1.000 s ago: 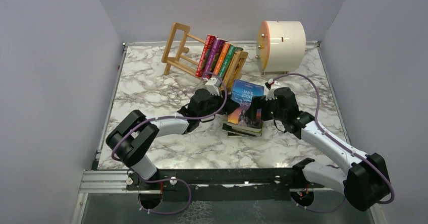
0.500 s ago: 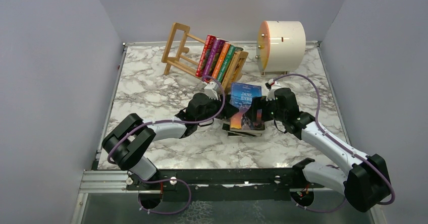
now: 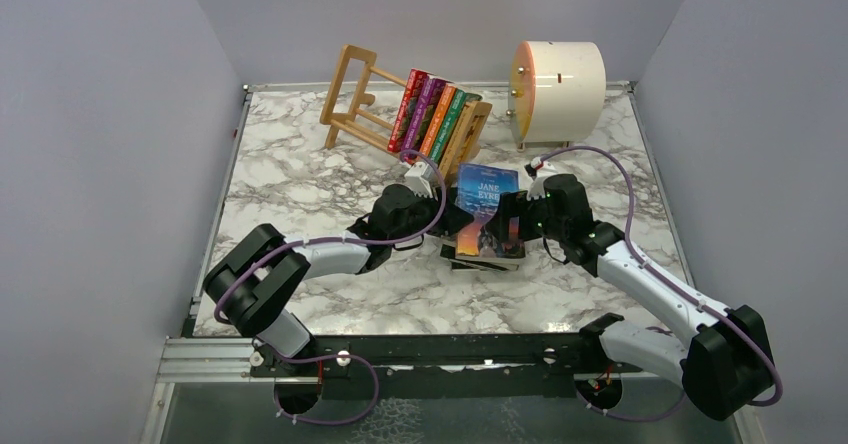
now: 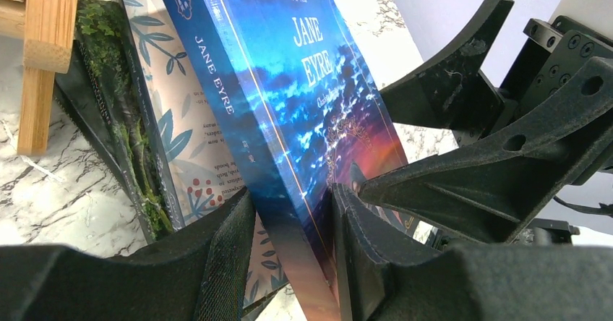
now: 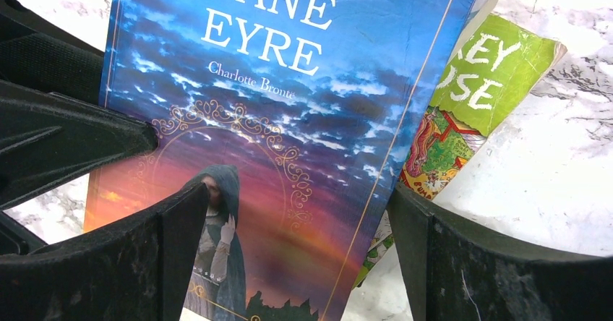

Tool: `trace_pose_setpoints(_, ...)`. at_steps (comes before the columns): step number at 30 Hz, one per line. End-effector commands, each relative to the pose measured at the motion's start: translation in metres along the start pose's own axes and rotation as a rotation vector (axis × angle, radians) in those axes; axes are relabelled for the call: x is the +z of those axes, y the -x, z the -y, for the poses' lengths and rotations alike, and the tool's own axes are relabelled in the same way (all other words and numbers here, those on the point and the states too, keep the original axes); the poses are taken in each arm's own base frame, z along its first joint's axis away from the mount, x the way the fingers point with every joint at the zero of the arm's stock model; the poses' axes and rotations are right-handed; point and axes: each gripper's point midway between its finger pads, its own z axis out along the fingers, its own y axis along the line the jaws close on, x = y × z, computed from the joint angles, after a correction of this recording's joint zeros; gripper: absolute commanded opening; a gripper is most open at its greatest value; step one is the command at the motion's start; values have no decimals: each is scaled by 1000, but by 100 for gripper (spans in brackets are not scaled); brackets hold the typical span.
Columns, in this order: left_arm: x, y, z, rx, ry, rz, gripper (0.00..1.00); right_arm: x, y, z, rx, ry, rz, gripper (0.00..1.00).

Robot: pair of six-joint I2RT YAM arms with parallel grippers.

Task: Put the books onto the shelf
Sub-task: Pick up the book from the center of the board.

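Black-fingered, the left tool (image 4: 288, 243) is pinched across the thickness of the blue Jane Eyre paperback (image 4: 303, 82). One pad (image 4: 231, 256) sits against the back and the other on the cover, low near the bottom edge. The right tool (image 5: 293, 216) stands spread wide, with a finger on either side of the same cover. I cannot tell whether its pads actually press the book.

A second ago the left tool was a little wider and its arm lay further back. It has since turned the book, moving toward the front, and narrowed onto it, while the right tool's spread has not altered. The book itself has turned straighter and is propped up at a tilt on the pile. By my reading, the pinch is now made, so the left arm has what it needs to lift this book towards the shelf (image 3: 350, 94). The wide tool may be free to back away.

Counted:
- Two arms.
- One held book.
- Under it, a pale floral book (image 4: 191, 140), a dark leafy-green one (image 4: 108, 104) and a lime-green one (image 5: 477, 90), so at least three remain on the marble bench (image 3: 300, 174).
- Shelved books (image 3: 435, 114): red, purple, orange and green leaning together at the right end, possibly a fifth.
- One cream drum (image 3: 560, 89), standing just right of the shelf.
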Motion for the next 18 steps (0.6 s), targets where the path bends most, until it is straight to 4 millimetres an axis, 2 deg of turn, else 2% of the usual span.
trace_pose_setpoints(1, 2, -8, 69, 62, -271, -60, 19, 1, 0, -42, -17, 213, -20, 89)
trace_pose_setpoints(8, 5, -3, 85, 73, -350, -63, 26, 3, 4, -43, -28, 214, -15, 89)
trace_pose_setpoints(15, 12, -6, 92, 44, -405, -85, 35, 2, 8, -43, -38, 212, -3, 89)
trace_pose_setpoints(18, 14, -7, 95, 35, -425, -93, 36, 2, 9, -43, -43, 213, 1, 89)
